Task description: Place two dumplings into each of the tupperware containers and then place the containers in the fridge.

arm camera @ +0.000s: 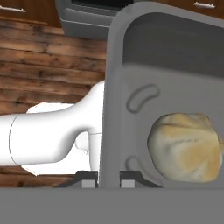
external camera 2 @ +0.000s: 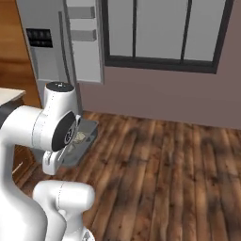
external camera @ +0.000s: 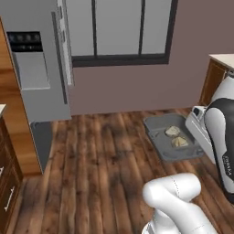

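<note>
The end effector (arm camera: pixel 108 178), clamped on the rim of a tupperware container (external camera: pixel 161 137) carrying two dumplings (external camera: pixel 172 131), holds it above the wooden floor, well right of the fridge (external camera: pixel 39 64); keeping it level should prevent spills.

Dark grey tupperware container (external camera: pixel 161 146) is acting as carrier, hanging level above the wooden floor (external camera: pixel 100 173). Two pale dumplings (external camera: pixel 172 131) are lying inside it, close together; one dumpling is showing large in hand view.
</note>
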